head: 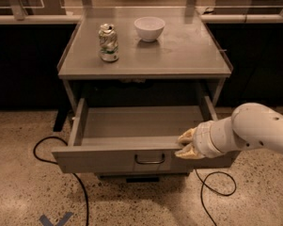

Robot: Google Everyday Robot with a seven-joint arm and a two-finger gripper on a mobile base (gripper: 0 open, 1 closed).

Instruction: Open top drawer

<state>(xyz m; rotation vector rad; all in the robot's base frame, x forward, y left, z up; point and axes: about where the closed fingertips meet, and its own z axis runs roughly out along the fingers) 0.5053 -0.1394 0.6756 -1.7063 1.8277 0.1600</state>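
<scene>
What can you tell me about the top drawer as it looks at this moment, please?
The top drawer stands open, drawn well out from under the grey cabinet top. It looks like grey metal. It has a wide, flat front with a dark loop handle at its centre. Behind the front is a wide, shallow tray whose bare floor and side walls show. The gripper is at the front's upper edge, just right of the handle, touching it.
</scene>
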